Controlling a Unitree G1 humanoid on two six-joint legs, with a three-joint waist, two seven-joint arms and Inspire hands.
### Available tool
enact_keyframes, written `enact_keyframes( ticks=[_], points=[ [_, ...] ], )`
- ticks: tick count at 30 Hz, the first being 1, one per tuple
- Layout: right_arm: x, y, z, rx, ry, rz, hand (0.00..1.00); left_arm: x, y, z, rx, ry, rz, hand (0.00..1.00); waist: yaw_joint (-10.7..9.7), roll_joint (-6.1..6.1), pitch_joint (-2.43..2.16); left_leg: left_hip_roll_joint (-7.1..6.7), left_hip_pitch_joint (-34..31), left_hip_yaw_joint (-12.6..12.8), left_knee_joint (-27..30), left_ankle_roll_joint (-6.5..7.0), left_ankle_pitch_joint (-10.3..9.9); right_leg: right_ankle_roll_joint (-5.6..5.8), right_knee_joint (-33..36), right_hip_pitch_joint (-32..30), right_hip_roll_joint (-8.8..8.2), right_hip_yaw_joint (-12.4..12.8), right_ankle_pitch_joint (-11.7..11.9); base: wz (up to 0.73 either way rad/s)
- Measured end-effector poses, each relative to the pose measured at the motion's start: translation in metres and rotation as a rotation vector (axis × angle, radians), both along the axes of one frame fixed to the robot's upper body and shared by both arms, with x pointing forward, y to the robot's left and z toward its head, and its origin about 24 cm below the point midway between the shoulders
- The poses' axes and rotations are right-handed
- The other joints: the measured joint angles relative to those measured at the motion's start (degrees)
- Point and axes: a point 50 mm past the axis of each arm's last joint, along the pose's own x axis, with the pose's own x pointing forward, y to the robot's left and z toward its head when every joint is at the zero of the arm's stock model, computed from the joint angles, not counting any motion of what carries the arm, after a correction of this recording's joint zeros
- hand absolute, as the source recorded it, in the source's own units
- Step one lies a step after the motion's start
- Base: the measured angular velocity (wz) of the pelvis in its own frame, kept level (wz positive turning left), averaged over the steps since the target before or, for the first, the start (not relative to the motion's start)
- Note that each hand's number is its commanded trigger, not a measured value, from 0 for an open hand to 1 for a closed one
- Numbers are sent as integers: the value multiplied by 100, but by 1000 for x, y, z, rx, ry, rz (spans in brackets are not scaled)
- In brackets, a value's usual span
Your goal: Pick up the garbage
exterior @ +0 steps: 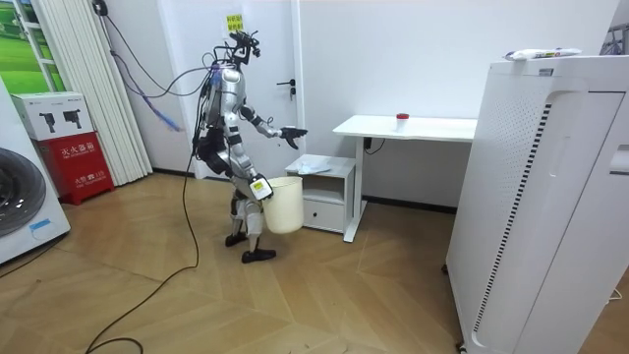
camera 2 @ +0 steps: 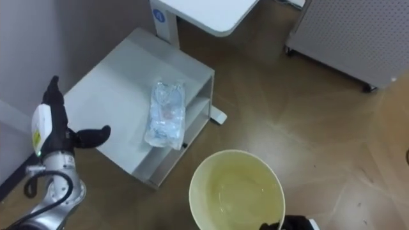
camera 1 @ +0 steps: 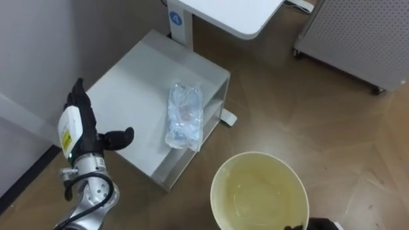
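1. The right hand (camera 1: 319, 225) is cut by the lower edge of the eye views, at the rim of the bucket (camera 1: 255, 169); it grips the rim.
2. The near rim of the bucket is lost under the same edge.
3. The white desk (camera 1: 223, 13) is cut by the upper edge.
4. The grey panel (camera 1: 364, 32) runs out at the top and right edges.
5. What is inside the crumpled plastic bag (camera 1: 184, 115) cannot be told.
6. In the room view a red thing (exterior: 401, 117) on the desk is too small to name.

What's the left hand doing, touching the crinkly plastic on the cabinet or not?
Apart. The left eye view shows bare cabinet top between the open left hand and the crinkly plastic.
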Motion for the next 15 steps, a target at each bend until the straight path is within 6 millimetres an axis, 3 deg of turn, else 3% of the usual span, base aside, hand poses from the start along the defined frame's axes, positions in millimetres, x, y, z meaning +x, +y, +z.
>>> enact_keyframes(
  ticks=[6,15],
  points=[
    [6,3,4,24,-28,-14,100,4,-9,4,31,-10,-38,0,-48,-77,50,57,-189,54,230,-35,-108,-55,376,-297,3,65,-168,-3],
    [11,13,5,56,-40,6,100,7,-8,5,63,-5,-21,0,-317,-164,105,229,-474,61,594,-137,-276,-153,685,-607,127,77,-314,-7]
  ],
)
